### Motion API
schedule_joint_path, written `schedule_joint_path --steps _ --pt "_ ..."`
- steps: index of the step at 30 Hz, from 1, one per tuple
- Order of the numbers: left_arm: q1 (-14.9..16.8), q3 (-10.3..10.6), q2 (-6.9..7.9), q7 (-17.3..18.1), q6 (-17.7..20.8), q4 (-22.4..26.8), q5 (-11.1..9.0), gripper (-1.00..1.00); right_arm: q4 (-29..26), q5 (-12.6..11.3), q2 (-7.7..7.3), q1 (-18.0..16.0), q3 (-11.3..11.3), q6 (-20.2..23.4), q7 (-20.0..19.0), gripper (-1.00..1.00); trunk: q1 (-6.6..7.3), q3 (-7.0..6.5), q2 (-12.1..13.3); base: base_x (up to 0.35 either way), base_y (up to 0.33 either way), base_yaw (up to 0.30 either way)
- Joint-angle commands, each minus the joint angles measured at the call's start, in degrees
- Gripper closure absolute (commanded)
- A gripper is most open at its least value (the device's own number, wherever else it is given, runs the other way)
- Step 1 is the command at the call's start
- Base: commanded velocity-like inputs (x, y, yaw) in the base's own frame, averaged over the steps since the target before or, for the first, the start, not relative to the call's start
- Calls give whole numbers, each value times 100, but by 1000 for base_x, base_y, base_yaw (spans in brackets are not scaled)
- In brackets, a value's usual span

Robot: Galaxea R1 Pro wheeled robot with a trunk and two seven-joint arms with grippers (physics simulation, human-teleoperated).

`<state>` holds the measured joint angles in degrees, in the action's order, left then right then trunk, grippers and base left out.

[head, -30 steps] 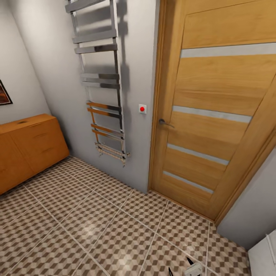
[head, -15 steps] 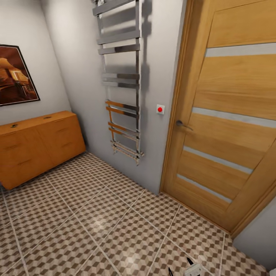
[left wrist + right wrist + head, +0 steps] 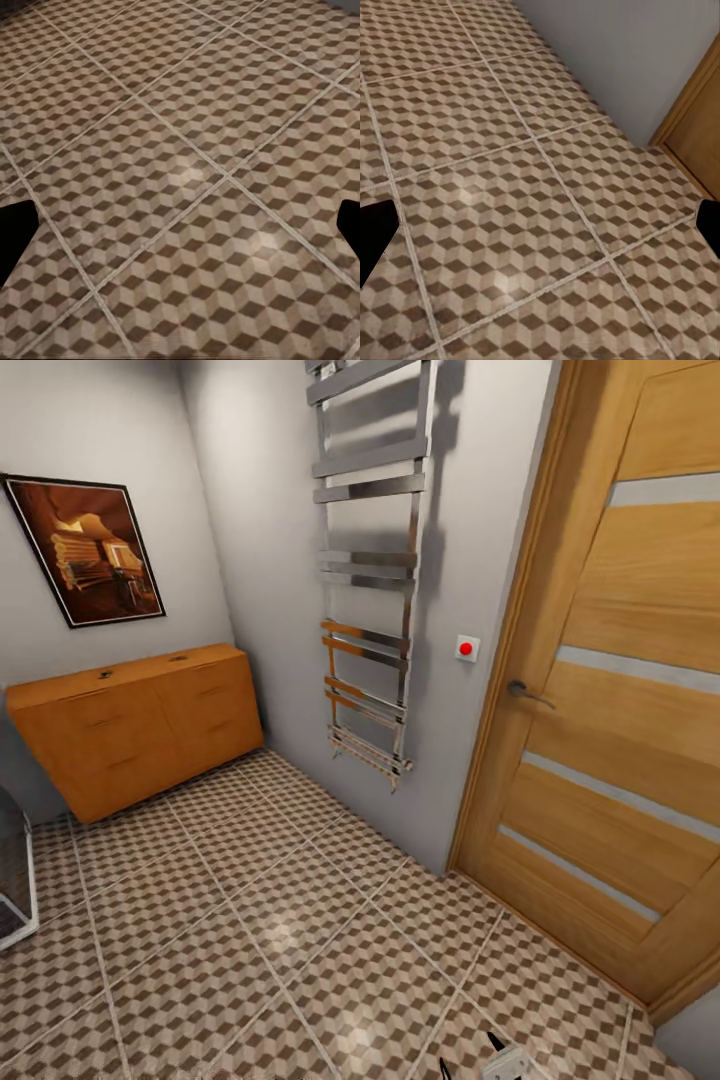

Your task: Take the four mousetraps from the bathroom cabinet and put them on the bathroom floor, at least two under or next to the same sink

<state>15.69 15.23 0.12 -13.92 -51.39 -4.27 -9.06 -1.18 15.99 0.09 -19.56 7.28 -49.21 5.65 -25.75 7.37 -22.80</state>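
The cabinet, a low orange-brown dresser with bar handles, stands against the far left wall in the head view. Two tiny dark specks lie on its flat top; they are too small to tell whether they are mousetraps. The cube-patterned bathroom floor stretches from the cabinet toward me. My left gripper hangs open over bare tiles, with nothing between its dark fingers. My right gripper is open too, above tiles close to the grey wall. Dark fingertips poke in at the head view's bottom edge. The sink is out of view.
A chrome towel radiator hangs on the grey wall ahead. Right of it are a red button and a closed wooden door with a lever handle. A framed picture hangs above the cabinet. A white-edged fixture shows at the left edge.
The camera has turned left, so the whole picture slid right. The cabinet and the framed picture came further into view, and a white-edged fixture appeared at the left edge.
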Motion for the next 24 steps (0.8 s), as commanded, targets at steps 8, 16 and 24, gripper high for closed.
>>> schedule_joint_path --steps 8,16,24 --pt "13 50 -3 12 121 -19 -52 -100 10 18 0 -6 46 -9 59 -100 -3 21 -12 0 0 269" --pt "12 50 -3 12 146 -13 -52 -100 6 18 0 -4 46 -9 59 -100 -3 37 -12 0 0 269" --pt "10 50 -3 12 147 -12 -52 -100 6 18 -2 -4 46 -9 59 -100 -3 53 -12 0 0 269"
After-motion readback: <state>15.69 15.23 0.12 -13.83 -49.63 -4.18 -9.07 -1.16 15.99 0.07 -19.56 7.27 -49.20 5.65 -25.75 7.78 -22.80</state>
